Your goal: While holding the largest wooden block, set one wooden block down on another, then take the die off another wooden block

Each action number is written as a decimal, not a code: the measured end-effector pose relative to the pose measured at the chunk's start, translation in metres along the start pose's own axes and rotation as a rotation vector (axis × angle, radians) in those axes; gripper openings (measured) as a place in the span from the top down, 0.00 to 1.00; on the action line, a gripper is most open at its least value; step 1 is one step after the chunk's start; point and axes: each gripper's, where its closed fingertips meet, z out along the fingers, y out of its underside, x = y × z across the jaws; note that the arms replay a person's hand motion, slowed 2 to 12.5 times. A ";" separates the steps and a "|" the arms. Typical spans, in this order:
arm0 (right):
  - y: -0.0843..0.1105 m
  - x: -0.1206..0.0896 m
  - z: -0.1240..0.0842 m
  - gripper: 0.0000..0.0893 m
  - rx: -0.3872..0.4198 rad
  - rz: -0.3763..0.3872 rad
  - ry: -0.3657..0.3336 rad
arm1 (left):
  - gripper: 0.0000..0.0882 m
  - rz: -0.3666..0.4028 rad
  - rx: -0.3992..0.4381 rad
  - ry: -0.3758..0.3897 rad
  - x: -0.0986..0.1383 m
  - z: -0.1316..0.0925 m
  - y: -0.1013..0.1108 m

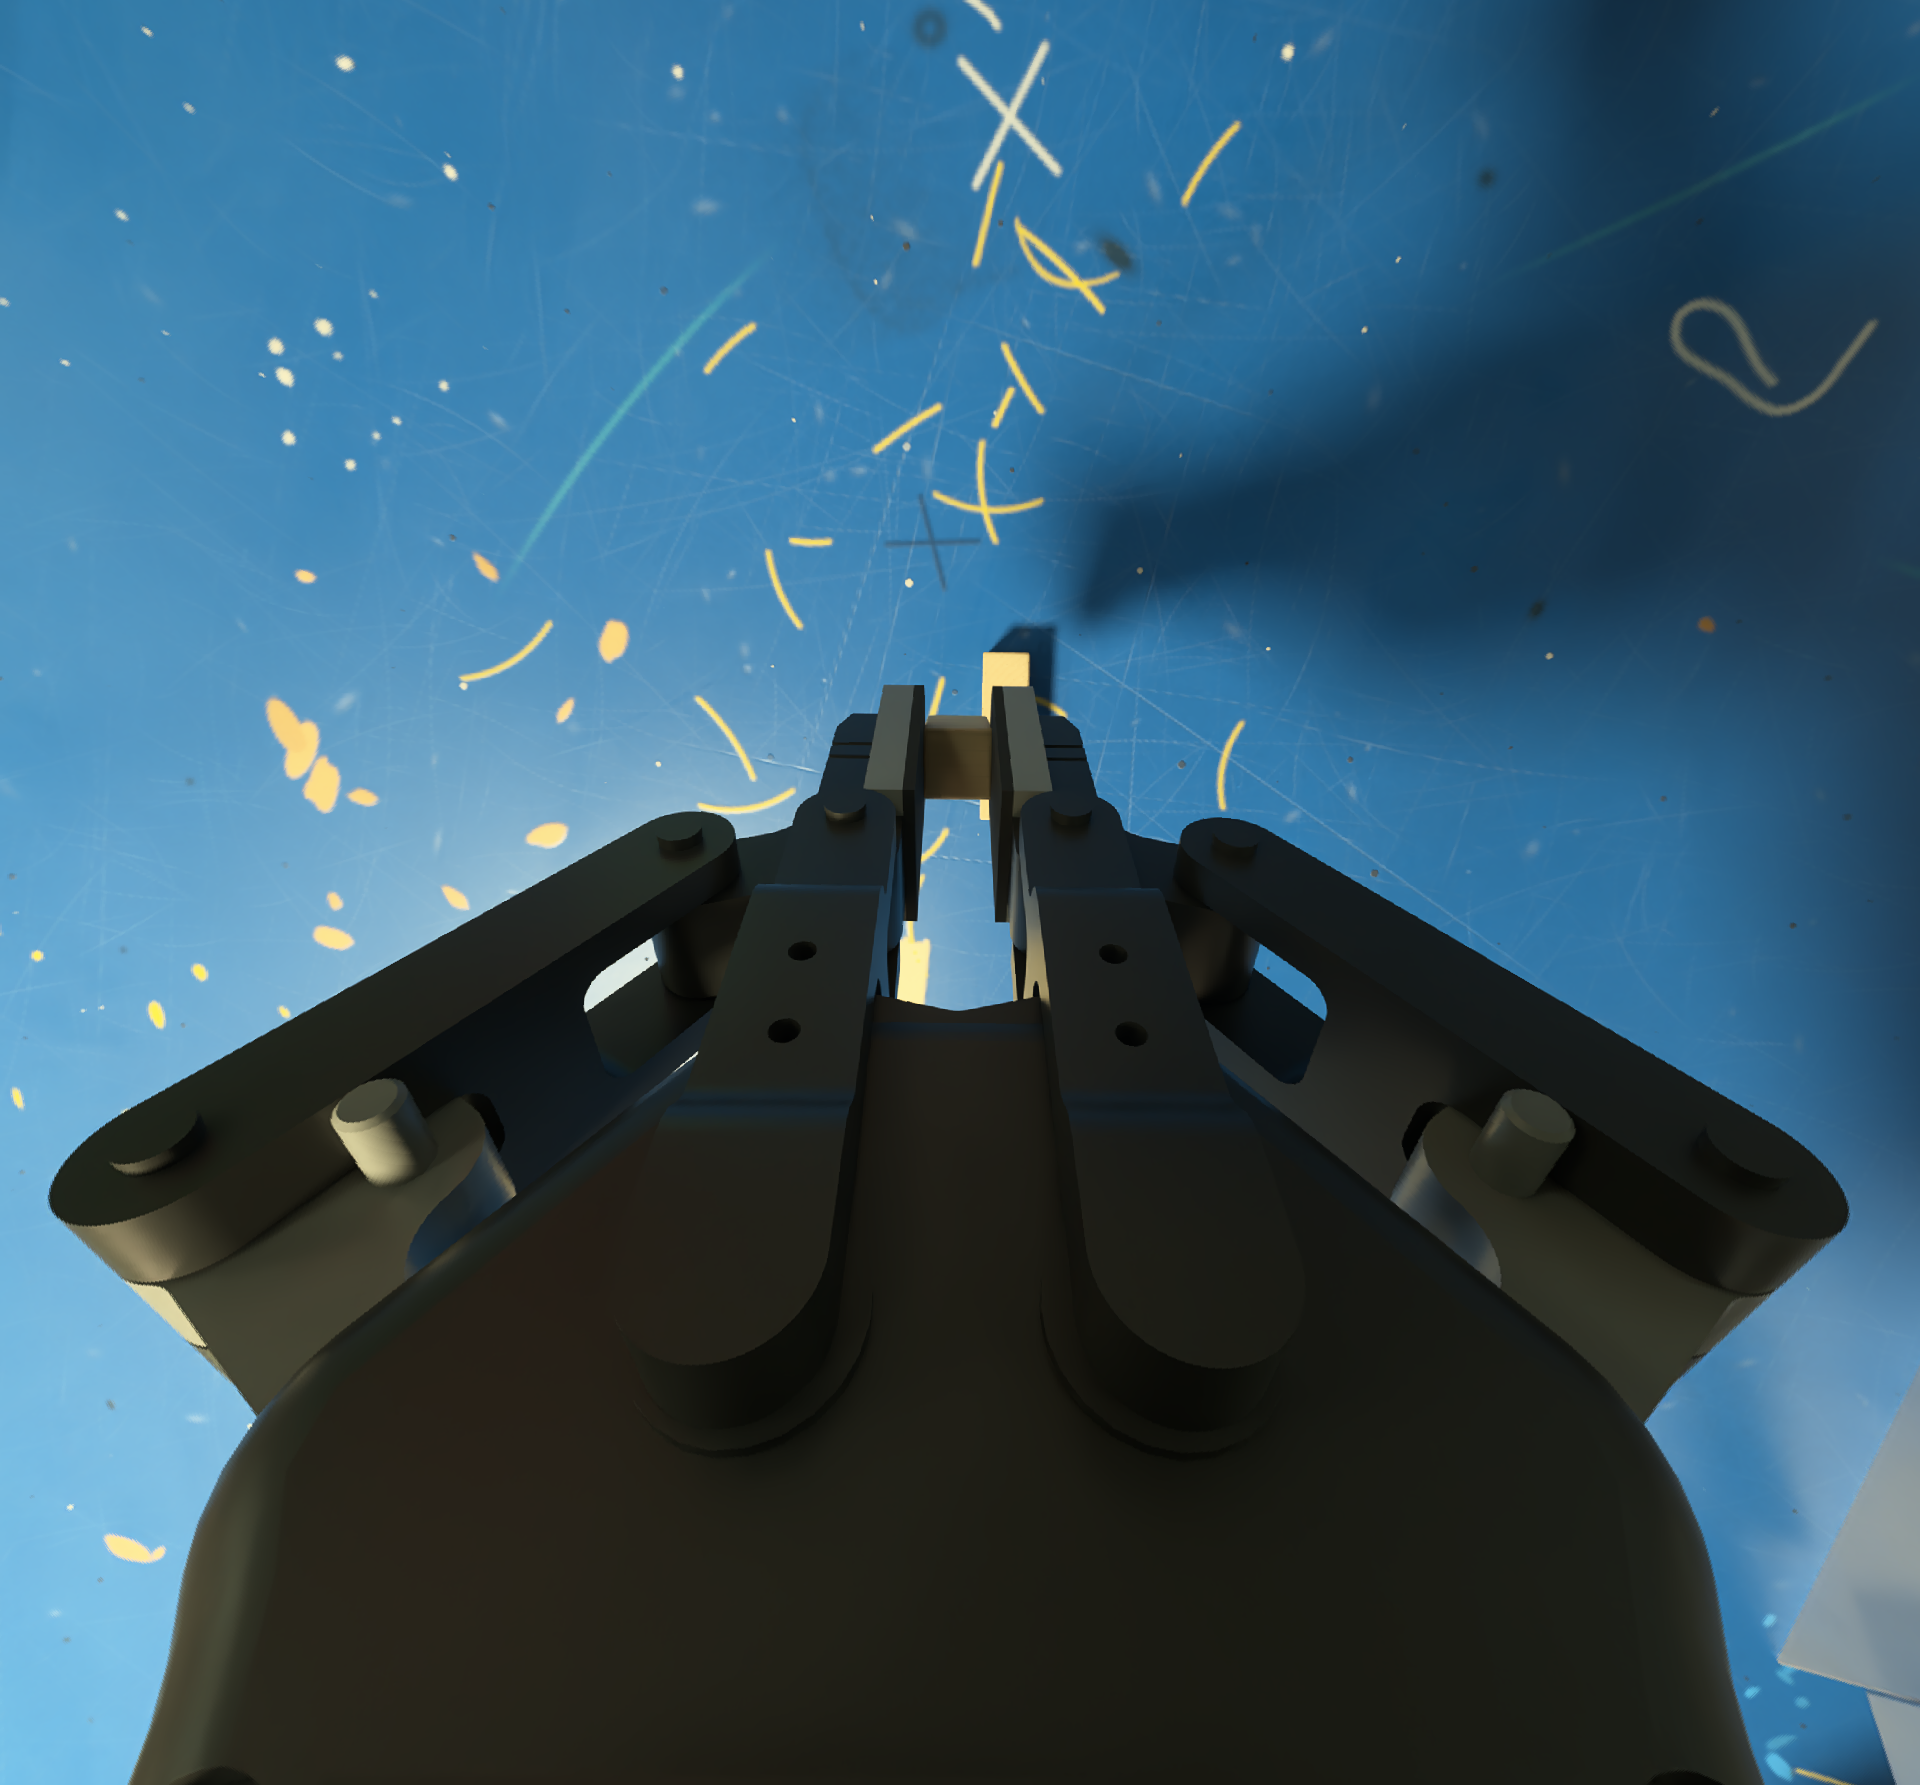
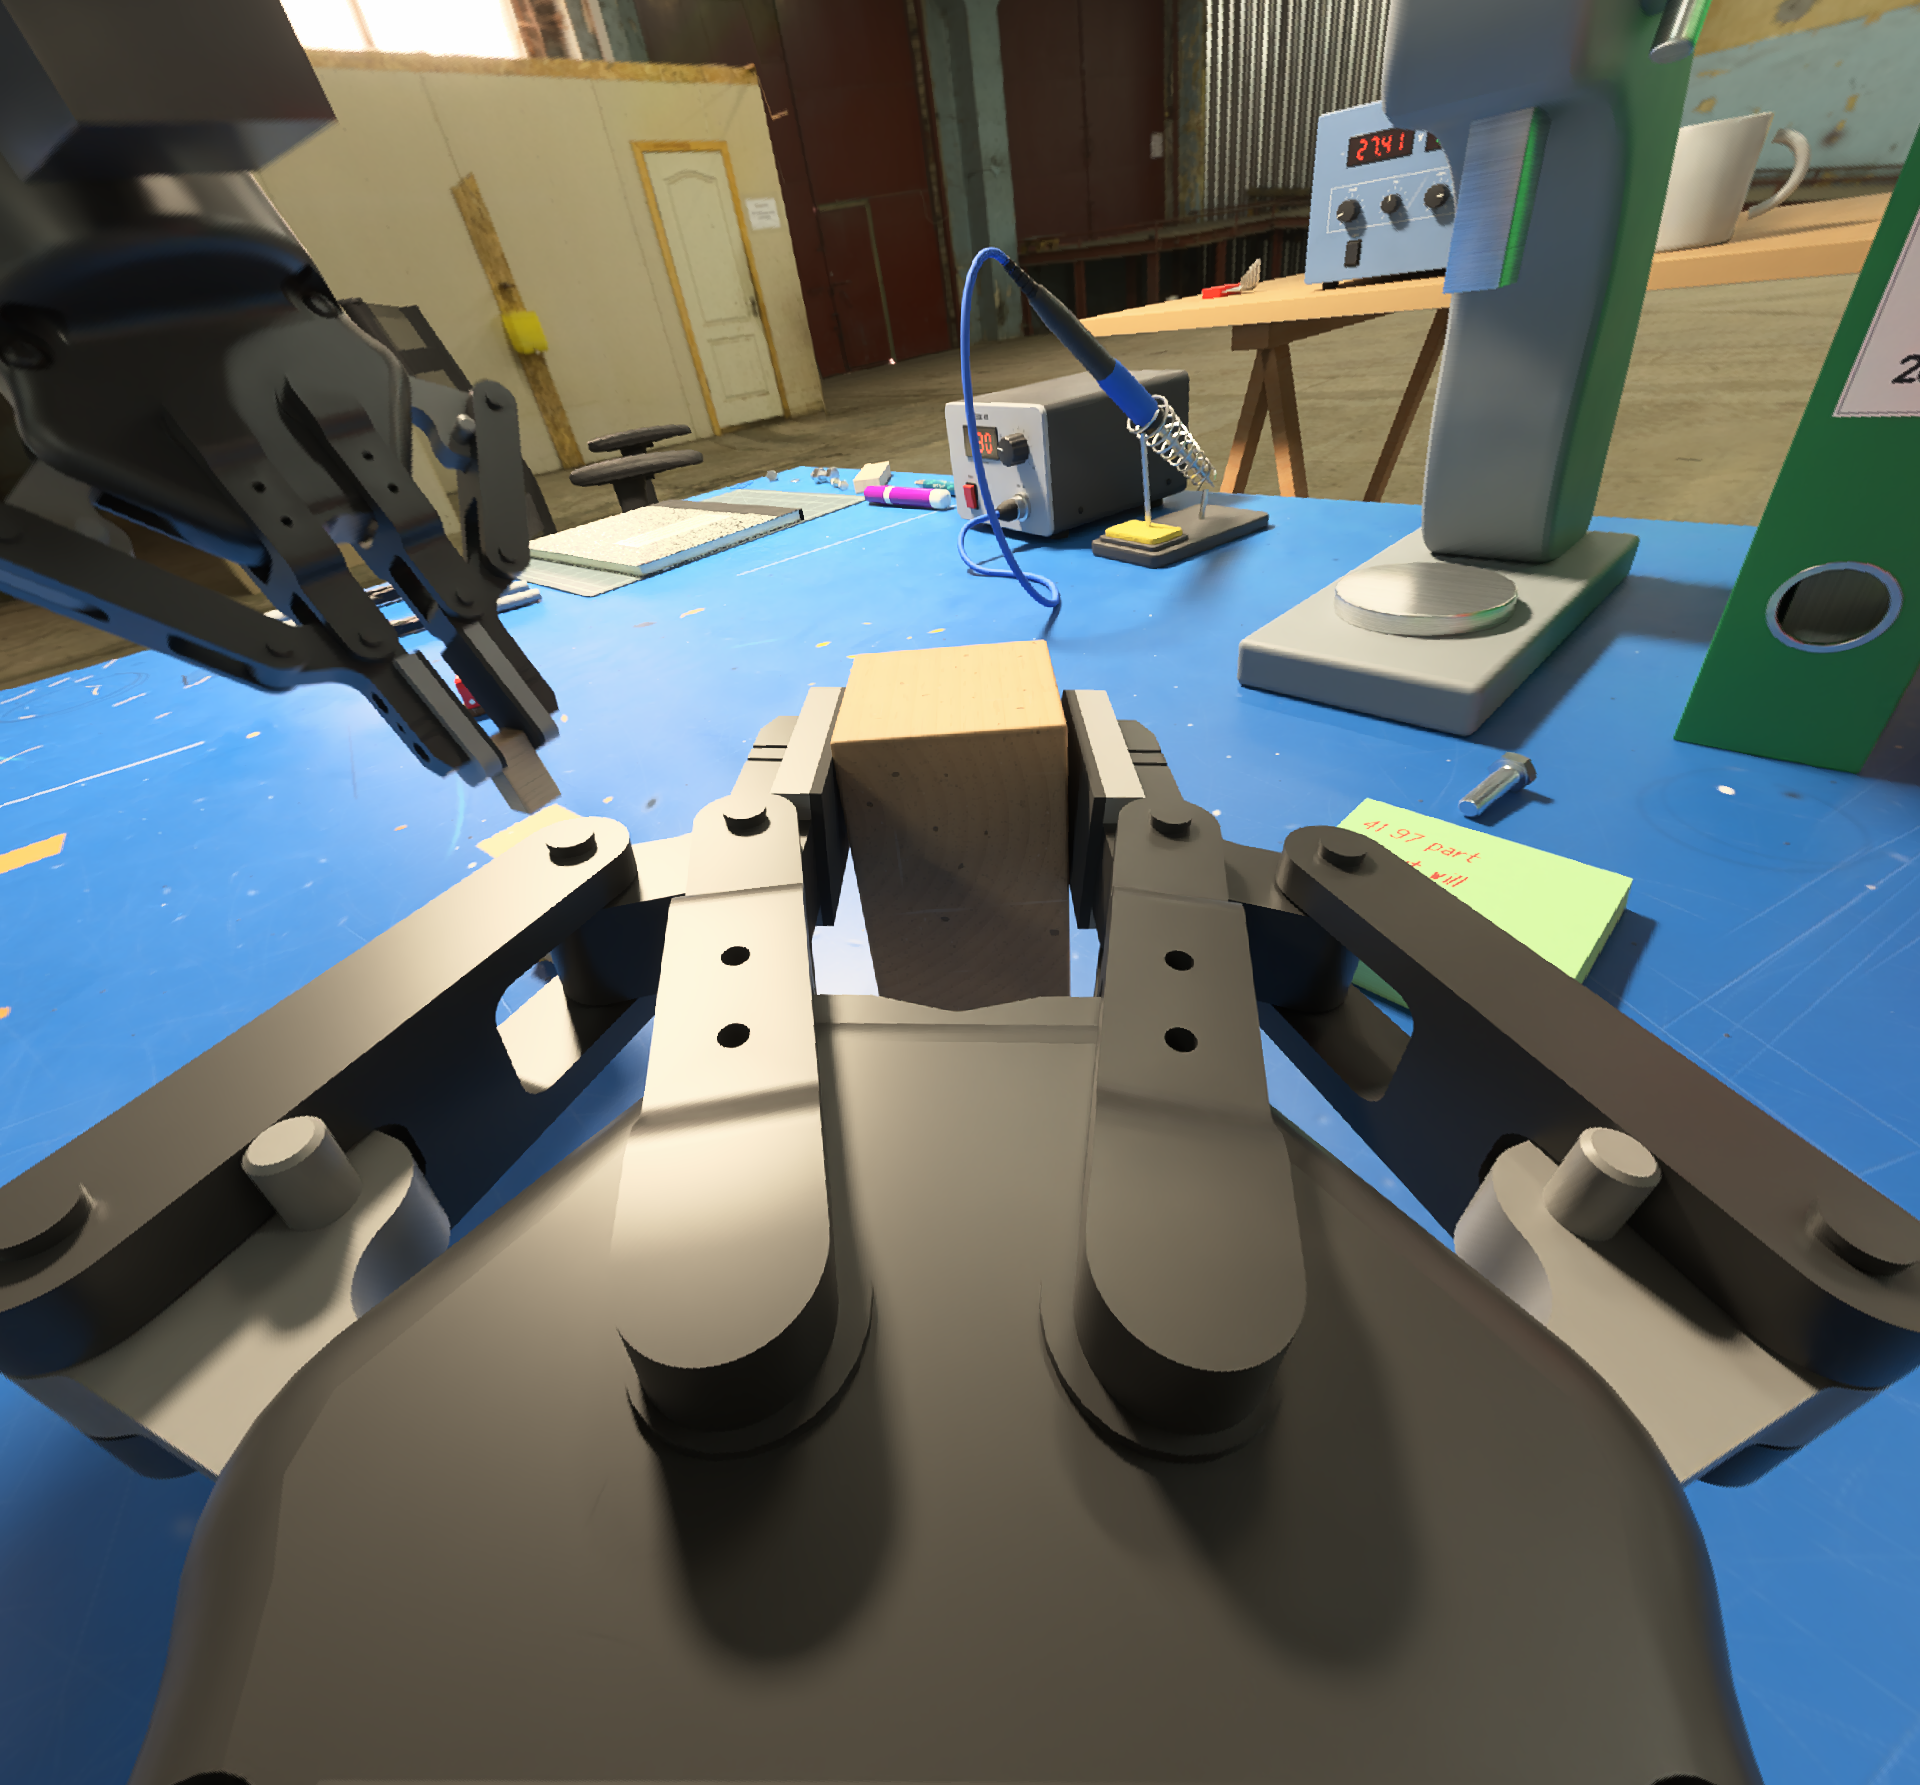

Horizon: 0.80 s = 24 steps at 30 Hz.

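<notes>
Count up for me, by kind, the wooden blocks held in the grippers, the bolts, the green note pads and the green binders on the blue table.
Wooden blocks held: 2, the large block and the small block
Bolts: 1, the bolt
Green note pads: 1, the note pad
Green binders: 1, the binder
Total: 5
</notes>
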 end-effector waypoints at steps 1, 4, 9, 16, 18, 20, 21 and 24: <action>0.000 0.000 0.000 0.61 0.001 -0.001 0.000 | 0.87 0.002 -0.013 0.000 0.001 0.004 0.001; 0.000 0.000 0.000 0.61 0.003 -0.002 0.000 | 0.87 0.006 -0.045 0.000 0.002 0.014 0.004; -0.001 0.000 0.000 0.61 0.004 -0.003 0.000 | 0.87 0.003 -0.075 0.004 0.003 0.024 0.008; -0.001 -0.001 -0.001 0.61 0.005 -0.006 0.000 | 0.87 -0.007 -0.087 0.023 0.006 0.031 0.012; -0.001 -0.001 -0.001 0.61 0.005 -0.007 0.000 | 0.87 -0.009 -0.091 0.025 0.006 0.032 0.013; -0.001 -0.001 -0.001 0.61 0.004 -0.007 0.000 | 0.87 -0.011 -0.094 0.027 0.007 0.033 0.014; -0.001 -0.001 -0.001 0.61 0.004 -0.007 0.000 | 0.87 -0.011 -0.094 0.029 0.007 0.033 0.015; -0.001 -0.001 -0.001 0.61 0.004 -0.008 0.000 | 0.87 -0.012 -0.095 0.034 0.008 0.035 0.015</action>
